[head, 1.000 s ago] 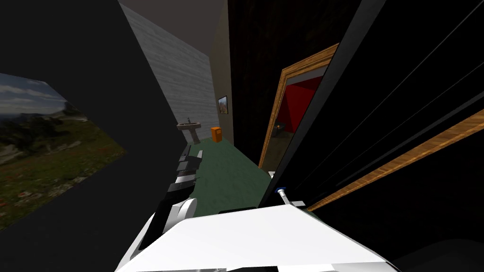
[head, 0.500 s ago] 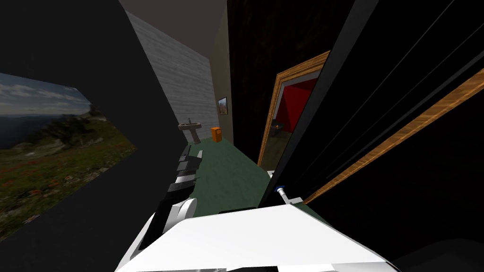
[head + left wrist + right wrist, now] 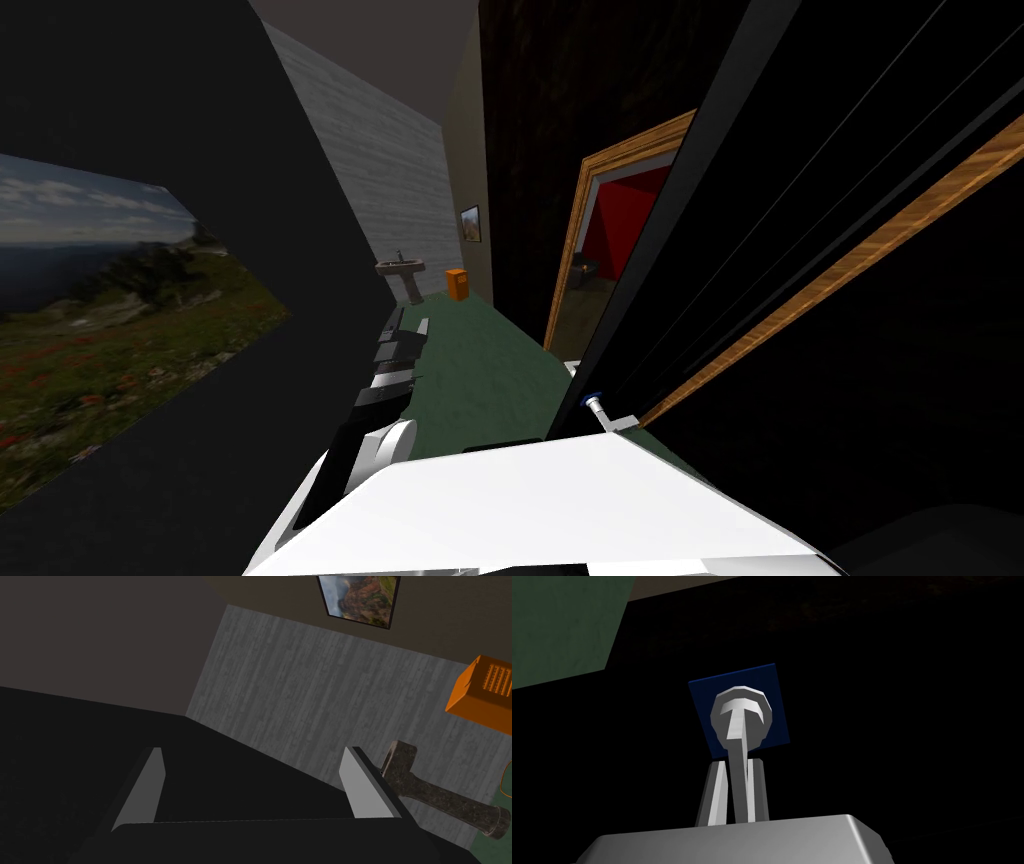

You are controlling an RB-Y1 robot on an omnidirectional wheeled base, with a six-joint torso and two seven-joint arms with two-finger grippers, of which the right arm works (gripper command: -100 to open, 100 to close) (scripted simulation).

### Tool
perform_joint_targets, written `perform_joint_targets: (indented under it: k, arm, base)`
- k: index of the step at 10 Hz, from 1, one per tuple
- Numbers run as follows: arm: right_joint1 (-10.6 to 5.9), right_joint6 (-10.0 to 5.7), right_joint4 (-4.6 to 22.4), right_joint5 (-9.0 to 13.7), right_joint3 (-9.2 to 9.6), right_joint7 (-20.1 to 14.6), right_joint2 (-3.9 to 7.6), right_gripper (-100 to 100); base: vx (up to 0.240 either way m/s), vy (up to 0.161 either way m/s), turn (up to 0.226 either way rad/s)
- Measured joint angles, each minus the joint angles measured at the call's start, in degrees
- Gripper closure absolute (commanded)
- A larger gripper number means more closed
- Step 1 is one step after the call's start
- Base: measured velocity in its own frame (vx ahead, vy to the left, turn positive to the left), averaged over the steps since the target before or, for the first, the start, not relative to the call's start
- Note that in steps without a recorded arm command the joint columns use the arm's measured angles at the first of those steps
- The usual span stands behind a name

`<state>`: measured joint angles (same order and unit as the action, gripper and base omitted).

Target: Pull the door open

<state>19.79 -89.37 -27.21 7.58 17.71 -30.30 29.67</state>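
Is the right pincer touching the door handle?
Touching. The right wrist view shows the right pincer shut on the door handle, fingers pressing its sides.

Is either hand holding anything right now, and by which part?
The right hand is shut on the door handle, gripping its thin lever. The left hand is open, holding nothing.

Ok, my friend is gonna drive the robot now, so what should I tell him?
Left gripper: open, holding nothing, stretched out ahead on my left.
Right gripper: shut on the grey door handle, which sits on a blue plate.
Door: black, close on my right. I cannot tell how far open it is.
Done: the handle is grasped.
Left to do: pull the door open by the handle without letting go.
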Motion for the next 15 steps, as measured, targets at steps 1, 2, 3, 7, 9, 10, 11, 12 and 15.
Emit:
perform_joint_targets:
  k: [1,2,3,7,9,10,11,12,15]
  arm:
    - [0.1,0.29,-0.31,-0.01,0.01,0.03,0.02,100]
    - [0.03,0.21,-0.1,-0.03,0.05,-0.02,0.0,100]
    - [-0.02,0.03,0.13,-0.05,0.08,-0.09,0.01,100]
    - [0.21,0.28,-0.4,-0.03,0.05,-0.05,0.1,100]
    - [0.7,0.62,-0.83,0.03,0.12,0.1,-0.18,100]
    - [1.03,0.47,-0.89,0.08,0.15,0.17,-0.37,100]
    - [1.4,0.23,-0.84,0.18,0.16,0.27,-0.65,100]
    - [1.48,-0.72,0.36,0.38,0.1,0.51,-1.35,100]
    - [2.26,-3.32,3.09,1.14,-0.33,1.68,-3.38,100]
  base:
    - [0.01,-0.008,0.036]
    - [-0.005,-0.006,0.02]
    - [-0.019,0.006,-0.03]
    - [0.012,-0.014,0.057]
    - [0.047,-0.059,0.222]
    - [0.022,-0.071,0.246]
    - [-0.033,-0.099,0.334]
    - [-0.115,-0.1,0.337]
    - [-0.096,-0.043,0.192]
